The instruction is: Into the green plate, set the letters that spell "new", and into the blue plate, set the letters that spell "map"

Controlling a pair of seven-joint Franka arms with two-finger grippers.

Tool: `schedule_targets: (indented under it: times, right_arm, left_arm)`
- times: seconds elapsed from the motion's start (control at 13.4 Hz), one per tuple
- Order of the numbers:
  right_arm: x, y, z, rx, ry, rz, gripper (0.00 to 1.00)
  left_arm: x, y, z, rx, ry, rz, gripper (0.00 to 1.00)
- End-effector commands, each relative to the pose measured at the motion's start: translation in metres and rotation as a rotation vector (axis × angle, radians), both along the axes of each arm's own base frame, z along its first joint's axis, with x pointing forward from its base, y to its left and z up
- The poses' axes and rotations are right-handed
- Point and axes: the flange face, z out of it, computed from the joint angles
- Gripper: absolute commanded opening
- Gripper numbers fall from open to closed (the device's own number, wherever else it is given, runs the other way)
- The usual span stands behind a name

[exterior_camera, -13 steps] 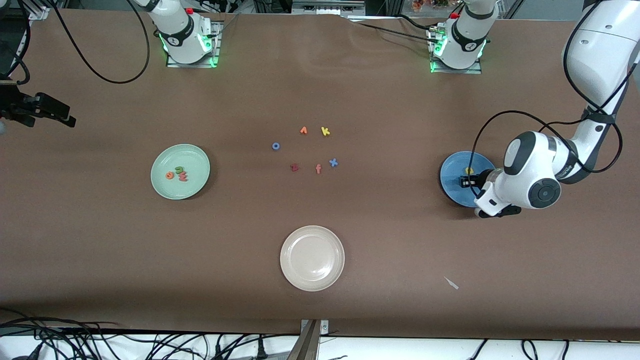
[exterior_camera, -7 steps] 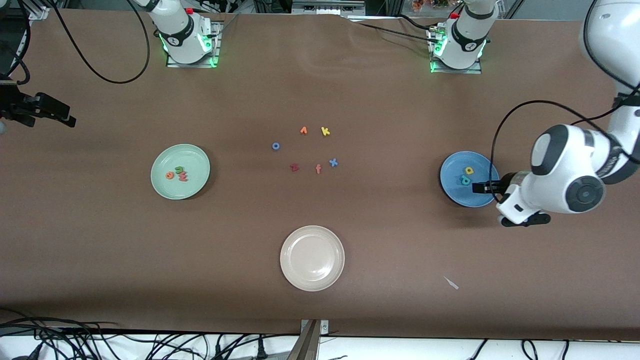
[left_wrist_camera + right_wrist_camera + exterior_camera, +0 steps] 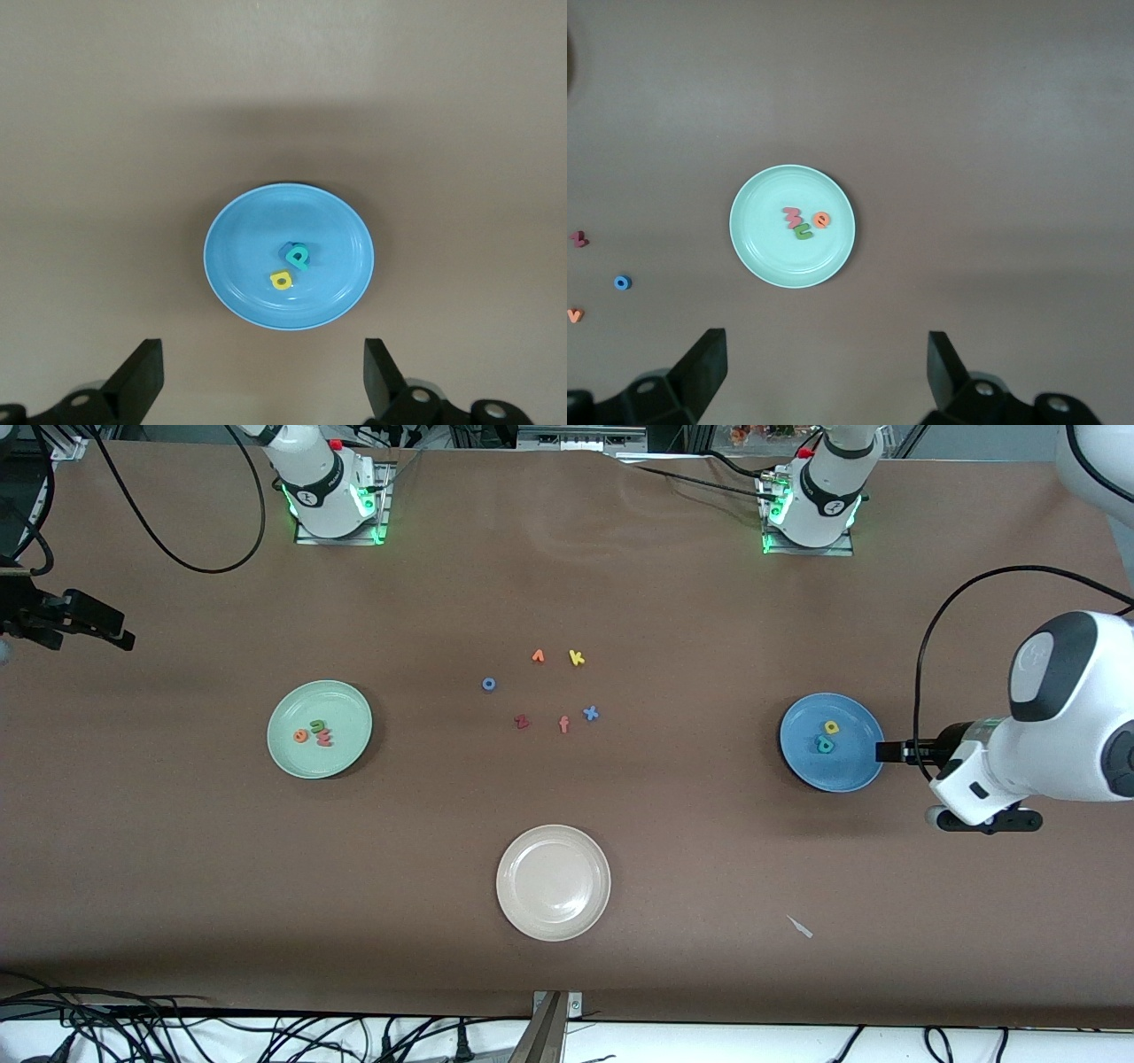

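Note:
The green plate (image 3: 347, 707) (image 3: 757, 257) holds the orange "e" (image 3: 301, 735) (image 3: 822, 220), the green "n" (image 3: 317, 726) (image 3: 803, 232) and the pinkish-red "w" (image 3: 325, 737) (image 3: 792, 217). In the blue plate (image 3: 852, 771) (image 3: 235, 257) lie the yellow "a" (image 3: 831, 727) (image 3: 281, 280) and the teal "p" (image 3: 826, 745) (image 3: 299, 257), with the blue "m" (image 3: 286, 249) peeking out from under the "p". My left gripper (image 3: 893, 752) (image 3: 262, 350) hangs open and empty just off that plate's rim, toward the left arm's end. My right gripper (image 3: 106, 627) (image 3: 824, 341) waits open, high at the right arm's end.
A cream-white plate (image 3: 532, 917) sits nearer the front camera at mid-table. Loose letters lie in the middle: an orange one (image 3: 538, 656), yellow "k" (image 3: 577, 658), blue "o" (image 3: 488, 684), dark red "z" (image 3: 522, 722), salmon "f" (image 3: 564, 724), blue "x" (image 3: 591, 713). A white scrap (image 3: 802, 927) lies near the front.
My left gripper opened over the blue plate, left the teal "p" in it, then drew back off the plate toward the left arm's end. The right arm has not moved.

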Motion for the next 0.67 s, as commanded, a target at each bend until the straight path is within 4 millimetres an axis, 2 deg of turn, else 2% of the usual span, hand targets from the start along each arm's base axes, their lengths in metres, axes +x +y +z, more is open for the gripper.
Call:
schedule_targets:
  times: [0.0, 0.22, 0.37, 0.6]
  right_arm:
    - [0.003, -0.001, 0.005, 0.016, 0.002, -0.007, 1.00]
    - [0.003, -0.001, 0.005, 0.016, 0.001, -0.006, 1.00]
    - [0.002, -0.001, 0.006, 0.016, 0.001, -0.006, 1.00]
    - [0.002, -0.001, 0.006, 0.016, 0.001, -0.007, 1.00]
  left_arm:
    - [0.004, -0.007, 0.017, 0.011, -0.016, -0.037, 0.99]
    - [0.002, -0.015, 0.034, 0.013, -0.022, -0.046, 0.99]
    - [-0.001, -0.029, 0.044, 0.023, -0.037, -0.065, 0.99]
    - [-0.004, -0.021, 0.052, -0.006, -0.035, -0.040, 0.99]
